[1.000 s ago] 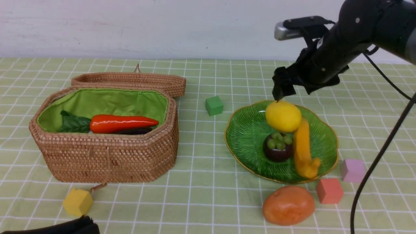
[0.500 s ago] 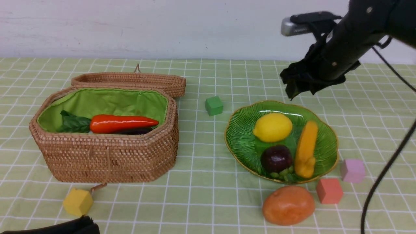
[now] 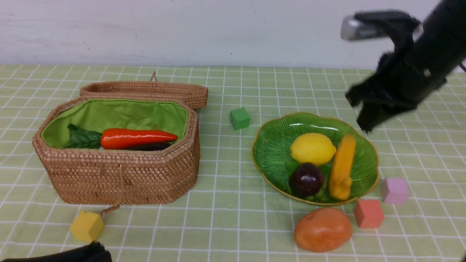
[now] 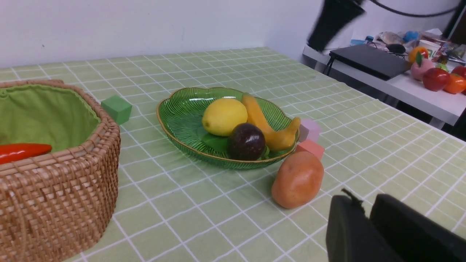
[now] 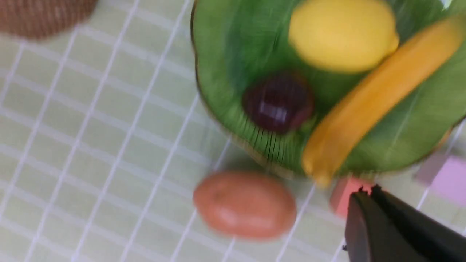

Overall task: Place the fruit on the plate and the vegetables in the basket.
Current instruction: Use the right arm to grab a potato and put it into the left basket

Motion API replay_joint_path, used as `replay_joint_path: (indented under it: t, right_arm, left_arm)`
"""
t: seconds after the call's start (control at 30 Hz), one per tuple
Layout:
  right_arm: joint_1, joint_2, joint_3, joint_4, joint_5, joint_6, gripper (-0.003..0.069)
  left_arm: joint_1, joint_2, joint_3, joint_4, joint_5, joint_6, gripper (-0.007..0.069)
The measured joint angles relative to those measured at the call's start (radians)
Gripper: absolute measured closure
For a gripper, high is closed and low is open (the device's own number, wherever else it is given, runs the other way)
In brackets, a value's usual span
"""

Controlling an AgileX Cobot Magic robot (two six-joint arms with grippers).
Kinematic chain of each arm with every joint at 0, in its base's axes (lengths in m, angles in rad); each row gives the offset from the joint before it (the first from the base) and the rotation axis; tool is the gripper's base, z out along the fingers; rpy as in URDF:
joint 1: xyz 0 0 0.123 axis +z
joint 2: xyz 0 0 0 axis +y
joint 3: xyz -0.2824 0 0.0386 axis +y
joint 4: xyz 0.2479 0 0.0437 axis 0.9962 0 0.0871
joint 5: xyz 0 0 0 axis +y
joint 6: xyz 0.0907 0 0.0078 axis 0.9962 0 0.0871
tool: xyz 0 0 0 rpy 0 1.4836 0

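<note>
Basket [image 3: 120,171] is sitting open on the table's left side, lid folded back. Red chili pepper is lying inside it over a dark sliver of eggplant [image 3: 153,147].

Plate [image 3: 273,153] is sitting to the right, carrying banana [image 3: 342,165], lemon [image 3: 312,148] and mangosteen [image 3: 306,179], bunched together. Fruit half is looking finished.

Right gripper [image 3: 366,118] is hanging above the plate's far right rim, jaws closed, carrying nothing. Left gripper [image 4: 366,203] is hovering at the near edge, fingers nearly together, nothing between them.

Potato [image 3: 323,229] is lying on the cloth just in front of the plate, near a red cube [image 3: 368,213] and well apart from the basket. It is the one vegetable remaining.

Judging it light, hard and glossy, so probably slipping or rolling under a poor pinch. Best hold is looking to be across its narrow middle, from above, with jaws opening wide first.
</note>
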Motion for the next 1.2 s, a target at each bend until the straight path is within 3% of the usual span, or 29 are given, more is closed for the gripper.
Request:
replay_joint_path:
  t: [0.13,0.23,0.3,0.4,0.43,0.5,0.57,0.7,0.87,1.2]
  right_arm:
    - [0.076,-0.088,0.164,0.000,0.001,-0.100,0.0648]
    - [0.203,-0.139,0.305,-0.015,-0.039,-0.297,0.0552]
    - [0.246,-0.139,0.348,-0.039,-0.099,-0.388,0.0449]
    - [0.272,-0.127,0.398,-0.097,-0.203,-0.512,0.0233]
    - [0.272,-0.125,0.400,-0.101,-0.209,-0.526,0.0205]
    - [0.273,-0.098,0.428,-0.143,-0.289,-0.598,0.0056]
    - [0.273,-0.068,0.439,-0.158,-0.333,-0.629,0.0003]
    - [0.273,0.001,0.446,-0.203,-0.401,-0.663,0.0001]
    - [0.273,0.077,0.446,-0.284,-0.450,-0.672,0.0073]
    - [0.272,0.090,0.444,-0.226,-0.428,-0.674,0.0134]
  left_arm:
    - [0.000,0.000,0.000,0.001,0.001,0.000,0.0536]
    - [0.000,0.000,0.000,0.002,0.003,0.000,0.0540]
    - [0.000,0.000,0.000,0.002,0.003,0.000,0.0543]
    - [0.000,0.000,0.000,0.003,0.003,0.000,0.0544]
    - [0.000,0.000,0.000,0.003,0.003,0.000,0.0544]
    - [0.000,0.000,0.000,0.003,0.003,0.000,0.0544]
    - [0.000,0.000,0.000,0.003,0.003,0.000,0.0544]
    - [0.000,0.000,0.000,0.003,0.003,0.000,0.0544]
    - [0.000,0.000,0.000,0.003,0.003,0.000,0.0544]
    - [0.000,0.000,0.000,0.003,0.003,0.000,0.0544]
